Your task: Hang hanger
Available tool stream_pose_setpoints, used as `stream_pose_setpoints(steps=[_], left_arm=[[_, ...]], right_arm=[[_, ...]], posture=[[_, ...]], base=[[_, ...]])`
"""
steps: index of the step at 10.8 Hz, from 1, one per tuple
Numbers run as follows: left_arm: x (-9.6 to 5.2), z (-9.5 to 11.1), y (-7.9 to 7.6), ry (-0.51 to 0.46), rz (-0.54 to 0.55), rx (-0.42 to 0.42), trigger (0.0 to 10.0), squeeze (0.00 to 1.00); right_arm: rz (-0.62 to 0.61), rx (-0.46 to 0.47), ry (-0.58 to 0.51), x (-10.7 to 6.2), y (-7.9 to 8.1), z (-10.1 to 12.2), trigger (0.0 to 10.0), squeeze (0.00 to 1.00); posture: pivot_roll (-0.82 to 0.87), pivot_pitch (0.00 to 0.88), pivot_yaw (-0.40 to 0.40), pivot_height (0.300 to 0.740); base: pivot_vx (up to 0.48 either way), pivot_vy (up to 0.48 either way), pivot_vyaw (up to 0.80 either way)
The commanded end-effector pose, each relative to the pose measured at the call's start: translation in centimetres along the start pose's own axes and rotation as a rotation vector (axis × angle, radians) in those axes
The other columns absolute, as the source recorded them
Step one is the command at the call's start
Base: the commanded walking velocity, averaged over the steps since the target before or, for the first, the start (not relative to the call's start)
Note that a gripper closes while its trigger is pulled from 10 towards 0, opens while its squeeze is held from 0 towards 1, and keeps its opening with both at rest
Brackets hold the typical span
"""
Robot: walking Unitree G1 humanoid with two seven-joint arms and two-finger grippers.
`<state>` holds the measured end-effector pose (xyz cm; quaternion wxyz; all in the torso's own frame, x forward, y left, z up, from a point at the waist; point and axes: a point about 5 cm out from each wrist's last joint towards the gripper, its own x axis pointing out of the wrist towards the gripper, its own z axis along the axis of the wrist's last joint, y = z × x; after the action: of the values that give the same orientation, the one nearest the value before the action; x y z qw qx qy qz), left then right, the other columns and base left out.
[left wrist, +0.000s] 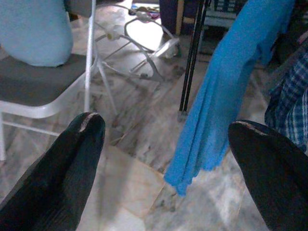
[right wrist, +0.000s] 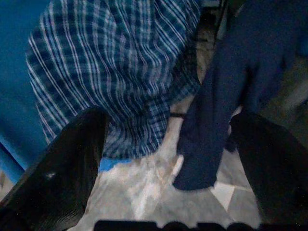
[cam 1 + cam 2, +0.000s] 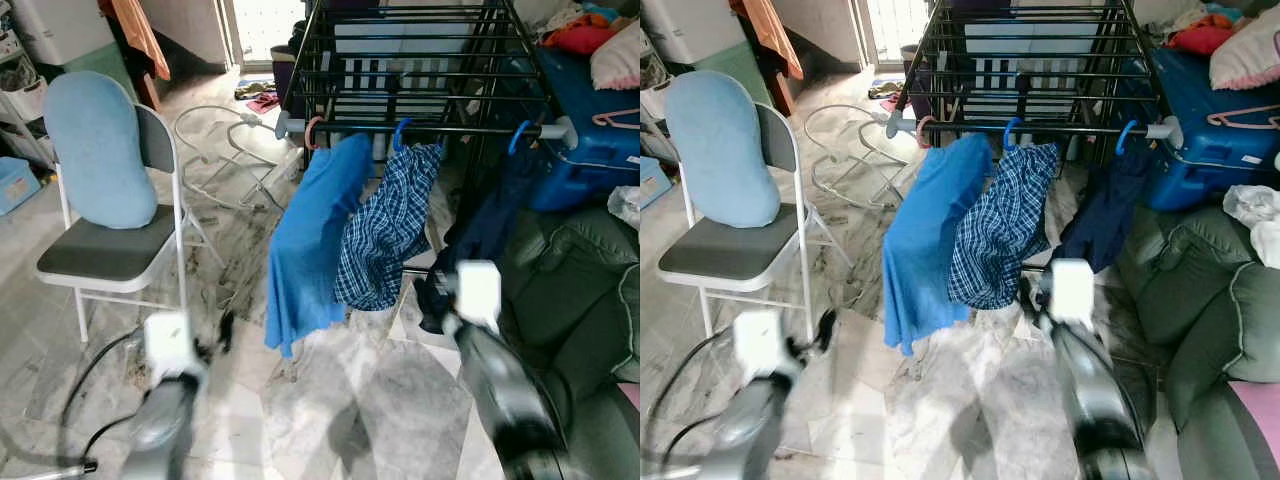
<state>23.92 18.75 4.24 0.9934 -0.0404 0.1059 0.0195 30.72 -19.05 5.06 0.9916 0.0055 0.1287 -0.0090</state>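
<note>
Currently three hangers ride the rack rail point(image 3: 440, 129), which runs left to right — navy garment point(image 3: 480, 235) ahead of the right gripper point(image 2: 168, 144), nearer arm. Right gripper spread wide, empty; left gripper point(image 1: 163, 144) wide too, facing the blue shirt point(image 3: 310, 240).

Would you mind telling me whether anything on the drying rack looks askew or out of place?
Three garments hang by hangers from the rack's front rail. The blue shirt and plaid shirt hang slanted and bunched rather than straight; the navy garment droops crumpled. Both grippers, left and right, are open and empty.
</note>
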Motion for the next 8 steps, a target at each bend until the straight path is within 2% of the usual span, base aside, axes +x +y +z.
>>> stream_pose_setpoints(steps=[1,3,5,8], left_arm=[[-0.4,0.4,0.2,-0.005,-0.025,0.019,10.0,0.0],[-0.9,-0.1,0.4,0.029,-0.04,0.025,10.0,0.0],[-1.1,-0.3,0.3,0.046,-0.059,0.034,10.0,0.0],[-1.1,-0.2,0.4,0.045,-0.055,0.036,10.0,0.0]], right_arm=[[0.015,0.013,-0.027,-0.7,0.3,0.4,10.0,0.0],[0.002,0.016,-0.004,-2.5,0.1,-0.8,10.0,0.0],[0.014,0.017,0.006,-4.1,-0.1,-1.0,10.0,0.0],[0.016,0.002,0.013,-4.4,-0.4,-0.6,10.0,0.0]], posture=[[-0.05,0.0,0.064,0.74],[-0.06,0.0,0.076,0.74],[-0.08,0.0,0.081,0.74],[-0.07,0.0,0.08,0.74]], base=[[0.0,0.0,0.0],[0.0,0.0,0.0],[0.0,0.0,0.0],[0.0,0.0,0.0]])
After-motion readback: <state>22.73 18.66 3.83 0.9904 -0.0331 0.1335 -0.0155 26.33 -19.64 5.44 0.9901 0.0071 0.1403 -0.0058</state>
